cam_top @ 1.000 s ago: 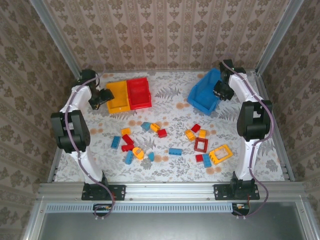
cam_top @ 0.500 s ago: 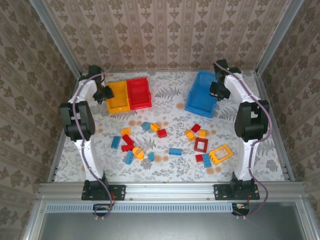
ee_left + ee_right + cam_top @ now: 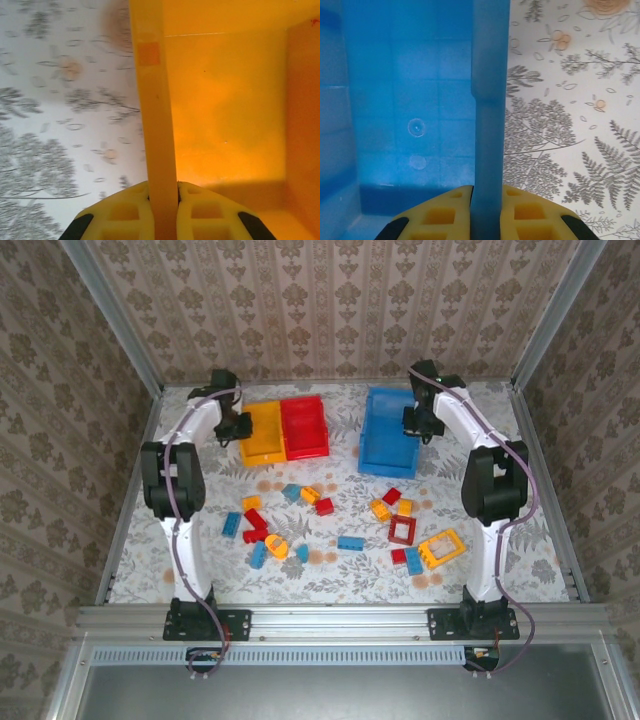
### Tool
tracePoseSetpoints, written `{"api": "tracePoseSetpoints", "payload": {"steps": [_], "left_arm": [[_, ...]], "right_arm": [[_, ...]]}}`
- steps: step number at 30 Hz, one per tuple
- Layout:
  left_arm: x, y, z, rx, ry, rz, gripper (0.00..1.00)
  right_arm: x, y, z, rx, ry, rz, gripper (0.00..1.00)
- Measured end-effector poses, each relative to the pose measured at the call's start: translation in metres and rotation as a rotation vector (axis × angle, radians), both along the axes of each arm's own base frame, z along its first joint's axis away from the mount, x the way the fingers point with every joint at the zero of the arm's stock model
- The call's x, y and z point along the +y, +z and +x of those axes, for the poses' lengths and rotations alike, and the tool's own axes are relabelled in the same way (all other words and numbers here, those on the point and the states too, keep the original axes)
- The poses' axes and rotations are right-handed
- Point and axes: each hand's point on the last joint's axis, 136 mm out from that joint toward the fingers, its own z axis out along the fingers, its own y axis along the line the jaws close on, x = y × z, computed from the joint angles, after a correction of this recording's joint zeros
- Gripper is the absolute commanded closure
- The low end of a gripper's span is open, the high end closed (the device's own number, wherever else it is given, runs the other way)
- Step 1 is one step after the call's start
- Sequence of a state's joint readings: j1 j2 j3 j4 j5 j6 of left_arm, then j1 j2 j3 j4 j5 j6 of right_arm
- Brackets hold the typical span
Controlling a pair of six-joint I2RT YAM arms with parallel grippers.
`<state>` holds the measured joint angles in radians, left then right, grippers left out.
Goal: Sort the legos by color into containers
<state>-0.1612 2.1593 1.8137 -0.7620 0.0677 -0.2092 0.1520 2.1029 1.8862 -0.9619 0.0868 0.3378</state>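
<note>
We see the large, deep blue bin (image 3: 388,432) far right, open upward, its long axis running away from the arm bases. The right end effector (image 3: 415,422) is clamped shut on its right wall. The smaller yellow bin (image 3: 265,435) and red bin (image 3: 305,427) touch side by side far left, and the left end effector (image 3: 240,427) pinches the yellow bin's left wall. Red, blue and yellow legos (image 3: 350,542) lie scattered nearer on the fern-print table (image 3: 200,560), inside damask-papered walls (image 3: 330,310).

Smooth, slightly glossy plastic: yellow bin (image 3: 225,125), blue bin (image 3: 410,75); matt printed table cover (image 3: 570,150).

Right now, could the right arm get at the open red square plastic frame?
Probably not yet: its tool is shut on the deep blue plastic bin's wall, though the frame lies uncovered.
</note>
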Motion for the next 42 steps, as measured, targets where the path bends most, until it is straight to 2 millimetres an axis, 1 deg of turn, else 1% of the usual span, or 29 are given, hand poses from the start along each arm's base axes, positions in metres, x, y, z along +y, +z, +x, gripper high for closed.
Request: {"api": "tracePoseSetpoints", "payload": {"steps": [4,8,12,14,15,17,18,21,23,26,28,30,32,34,37,39,40,41,42], "left_arm": [[-0.03,0.0,-0.007,0.001,-0.065,0.001,1.0],[-0.048,0.0,-0.012,0.001,-0.107,0.001,1.0],[-0.055,0.0,-0.016,0.002,-0.125,0.009,1.0],[-0.058,-0.001,-0.018,0.004,-0.129,0.01,1.0],[-0.058,-0.001,-0.018,0.004,-0.129,0.009,1.0],[-0.058,-0.001,-0.018,0.005,-0.127,0.008,0.96],[-0.059,-0.001,-0.018,0.005,-0.125,0.007,0.92],[-0.059,-0.001,-0.019,0.006,-0.12,0.013,0.78],[-0.057,-0.001,-0.02,0.011,-0.107,0.022,0.67],[-0.053,0.003,-0.022,0.01,-0.083,0.032,0.52],[-0.052,0.011,-0.022,-0.004,-0.064,0.028,0.45],[-0.051,0.023,-0.021,-0.028,-0.04,0.016,0.36],[-0.051,0.04,-0.021,-0.057,-0.012,-0.001,0.34],[-0.05,0.063,-0.021,-0.1,0.015,-0.024,0.33],[-0.051,0.1,-0.029,-0.178,0.052,-0.065,0.33],[-0.057,0.123,-0.044,-0.229,0.056,-0.104,0.33],[-0.063,0.132,-0.055,-0.246,0.045,-0.123,0.33],[-0.071,0.141,-0.067,-0.268,0.026,-0.146,0.31],[-0.084,0.148,-0.084,-0.284,-0.009,-0.174,0.3]], "right_arm": [[0.004,0.006,0.002,-0.008,0.046,0.001,0.93],[0.004,0.012,0.006,-0.023,0.081,0.002,0.92],[0.006,0.01,0.012,-0.02,0.103,0.006,0.91],[0.008,0.004,0.016,-0.015,0.107,0.013,0.85],[0.008,0.001,0.017,-0.009,0.108,0.016,0.83],[0.011,-0.005,0.017,0.006,0.11,0.028,0.8],[0.011,-0.006,0.017,0.007,0.11,0.032,0.76],[0.012,-0.005,0.016,0.009,0.107,0.036,0.7],[0.012,-0.006,0.016,0.012,0.103,0.037,0.62],[0.011,-0.006,0.014,0.018,0.089,0.04,0.56],[0.011,-0.005,0.014,0.017,0.082,0.041,0.55],[0.009,-0.001,0.014,0.009,0.069,0.036,0.54],[0.005,0.01,0.013,-0.015,0.042,0.023,0.53],[0.0,0.027,0.005,-0.051,0.008,0.015,0.54],[-0.006,0.06,-0.022,-0.115,-0.047,0.023,0.57],[-0.008,0.077,-0.054,-0.149,-0.078,0.046,0.59],[-0.007,0.082,-0.07,-0.157,-0.084,0.057,0.6],[-0.005,0.085,-0.089,-0.157,-0.086,0.071,0.6],[0.0,0.084,-0.108,-0.148,-0.086,0.09,0.61]]}}
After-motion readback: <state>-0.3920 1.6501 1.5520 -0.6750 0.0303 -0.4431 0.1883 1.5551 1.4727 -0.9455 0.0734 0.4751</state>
